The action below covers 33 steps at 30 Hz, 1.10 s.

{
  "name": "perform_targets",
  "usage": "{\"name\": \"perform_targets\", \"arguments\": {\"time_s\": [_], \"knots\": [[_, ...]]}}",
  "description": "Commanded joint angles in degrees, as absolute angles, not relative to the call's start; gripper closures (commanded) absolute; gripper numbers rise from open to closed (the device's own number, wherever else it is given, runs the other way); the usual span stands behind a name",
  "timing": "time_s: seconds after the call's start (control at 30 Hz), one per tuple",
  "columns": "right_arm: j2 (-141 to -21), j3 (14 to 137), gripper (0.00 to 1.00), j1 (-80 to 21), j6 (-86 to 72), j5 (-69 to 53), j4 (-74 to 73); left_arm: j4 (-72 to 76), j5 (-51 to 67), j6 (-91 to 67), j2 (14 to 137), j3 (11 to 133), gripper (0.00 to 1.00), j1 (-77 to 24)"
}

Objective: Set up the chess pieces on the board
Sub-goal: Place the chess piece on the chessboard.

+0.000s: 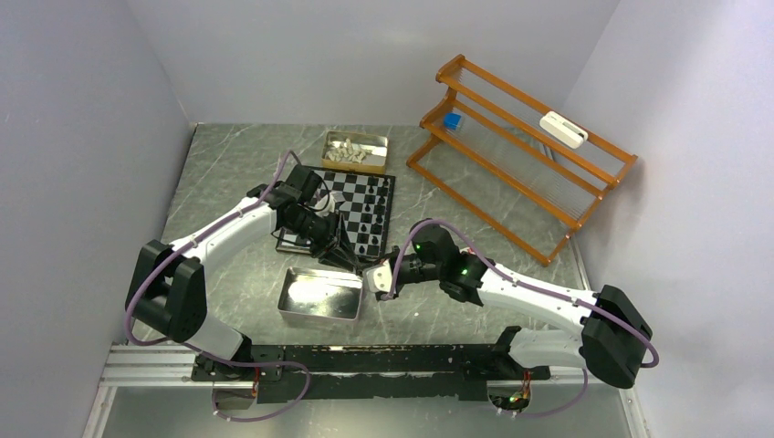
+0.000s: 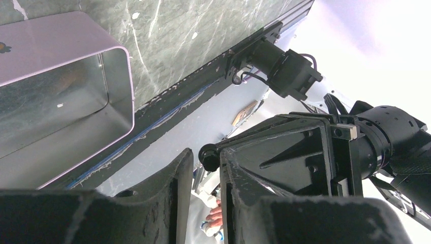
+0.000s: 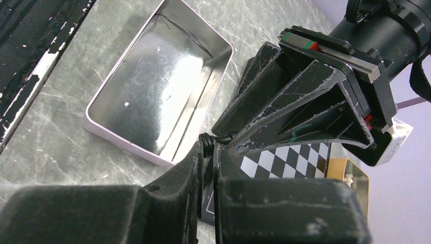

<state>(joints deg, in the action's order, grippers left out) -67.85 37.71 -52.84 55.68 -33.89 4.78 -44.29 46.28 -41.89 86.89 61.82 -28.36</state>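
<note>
**Black chess piece at both grippers' tips, just off the near edge of the board.**
The right gripper is clamped on it. The left gripper has its jaws slightly apart around it, grip uncertain. The board lies mid-table, the silver tray just nearer.

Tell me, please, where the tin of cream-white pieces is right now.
In the top view, the tin sits just beyond the far edge of the chessboard, left of the orange rack.

Board between far tin and near tray, rack far right
</note>
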Motion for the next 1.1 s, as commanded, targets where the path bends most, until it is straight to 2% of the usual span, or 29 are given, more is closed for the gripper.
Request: {"name": "perform_targets", "arguments": {"time_s": [0.0,0.17,0.3,0.43,0.6,0.7,0.9,1.07], "knots": [[-66.88,38.63,0.98,-52.88,56.65,-34.72,4.47,-43.83,46.14,-42.26,86.03,61.65,0.70,-28.90],[-66.82,38.41,0.98,-53.02,56.97,-35.07,4.23,-43.89,45.97,-42.37,86.33,61.94,0.66,-28.92],[-66.54,38.17,0.99,-53.17,56.98,-34.81,4.45,-43.95,45.88,-42.43,86.19,61.77,0.67,-28.86],[-66.51,38.17,0.98,-53.22,57.21,-34.94,4.20,-43.03,46.11,-43.07,85.84,60.88,0.76,-28.91],[-66.53,37.92,0.96,-53.33,56.93,-34.98,4.21,-42.23,45.74,-43.48,85.85,61.43,0.83,-28.92],[-66.30,37.52,0.87,-53.35,55.55,-34.70,5.09,-42.53,44.71,-42.58,86.19,62.55,0.84,-28.92],[-63.45,35.63,0.55,-53.27,46.25,-32.55,8.57,-41.00,39.55,-41.31,86.31,65.11,0.87,-29.00],[-56.84,31.20,0.46,-53.17,26.40,-23.13,15.78,-40.41,29.60,-38.29,86.64,67.87,0.88,-31.29]]}}
